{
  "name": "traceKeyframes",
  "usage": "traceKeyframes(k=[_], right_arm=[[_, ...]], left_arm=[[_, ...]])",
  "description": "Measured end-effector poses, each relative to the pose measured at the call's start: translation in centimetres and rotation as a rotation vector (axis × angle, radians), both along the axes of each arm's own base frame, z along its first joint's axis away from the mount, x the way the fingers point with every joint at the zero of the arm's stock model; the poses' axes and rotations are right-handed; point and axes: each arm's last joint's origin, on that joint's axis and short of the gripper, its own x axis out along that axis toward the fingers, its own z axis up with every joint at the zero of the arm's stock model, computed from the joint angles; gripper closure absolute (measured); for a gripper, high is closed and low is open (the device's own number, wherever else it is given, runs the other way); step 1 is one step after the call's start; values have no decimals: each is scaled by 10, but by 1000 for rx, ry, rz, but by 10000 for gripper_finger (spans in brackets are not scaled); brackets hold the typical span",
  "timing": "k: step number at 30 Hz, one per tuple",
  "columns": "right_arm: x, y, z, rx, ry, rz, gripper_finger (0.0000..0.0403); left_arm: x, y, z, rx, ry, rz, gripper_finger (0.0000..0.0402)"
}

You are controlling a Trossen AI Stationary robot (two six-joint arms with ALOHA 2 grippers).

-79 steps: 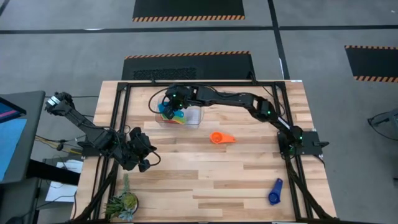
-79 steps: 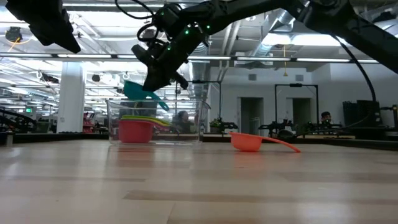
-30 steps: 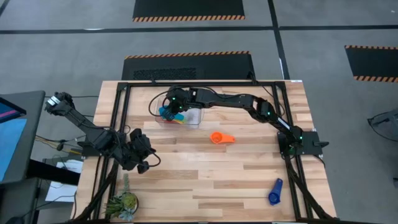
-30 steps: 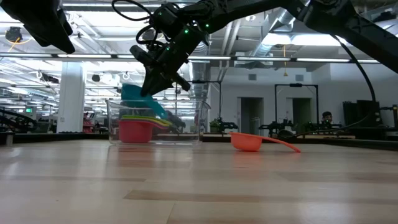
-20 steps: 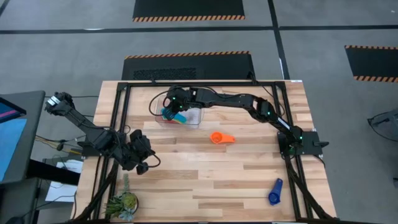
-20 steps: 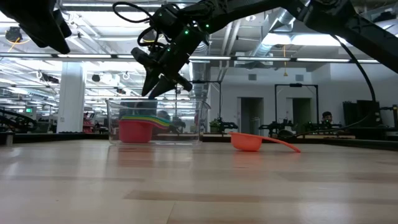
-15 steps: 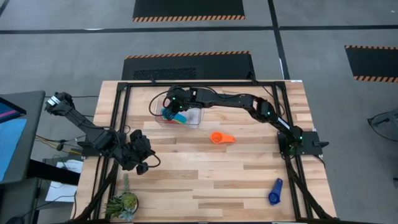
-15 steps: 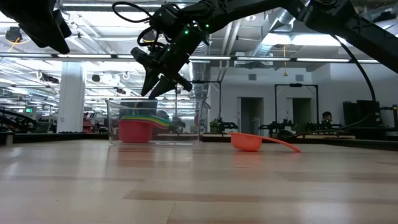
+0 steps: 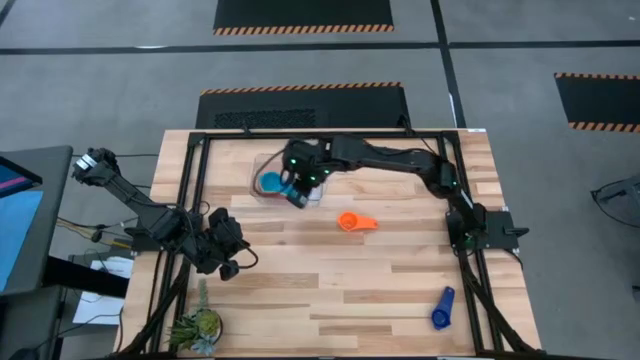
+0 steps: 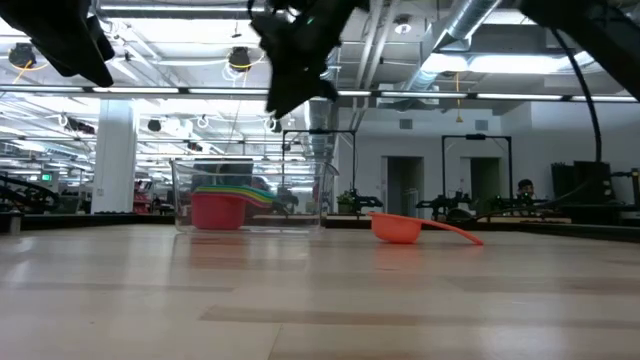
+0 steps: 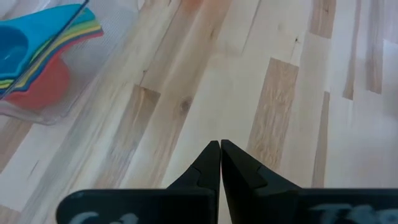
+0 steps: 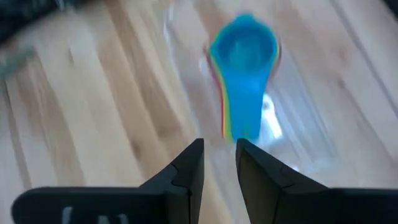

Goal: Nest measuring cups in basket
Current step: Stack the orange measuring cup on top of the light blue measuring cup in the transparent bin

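Hovering above basket (image 9: 312, 190), right hand (image 12: 219, 155) slightly parted, empty; stacked cups (image 12: 244, 106) blurred.

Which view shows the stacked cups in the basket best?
Right wrist view: the nested cups show whole from above. The high view shows them small, the low view side-on through the basket wall, the left wrist view clips them.

Basket (image 9: 287, 186) upper centre of worktop (image 9: 400, 280), nested cups (image 9: 271, 183) inside; one loose cup (image 9: 356, 221) just lower right of it; another cup (image 9: 441, 309) lower right; plant (image 9: 197, 328) lower left.
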Motion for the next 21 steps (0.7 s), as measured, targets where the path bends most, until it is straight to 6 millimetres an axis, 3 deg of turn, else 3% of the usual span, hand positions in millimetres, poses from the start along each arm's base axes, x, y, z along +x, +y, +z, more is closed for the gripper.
traceKeyframes(k=[5,12,18,21], right_arm=[[-30,26,18,-15,173,33,286],[-57,57,13,-177,482,34,286],[-70,79,18,-239,506,70,286],[-85,86,22,-266,523,84,286]], left_arm=[[0,1,0,31,-16,9,401],[0,0,0,10,-10,11,401],[0,0,0,-23,-17,48,401],[0,0,1,-29,-20,57,401]])
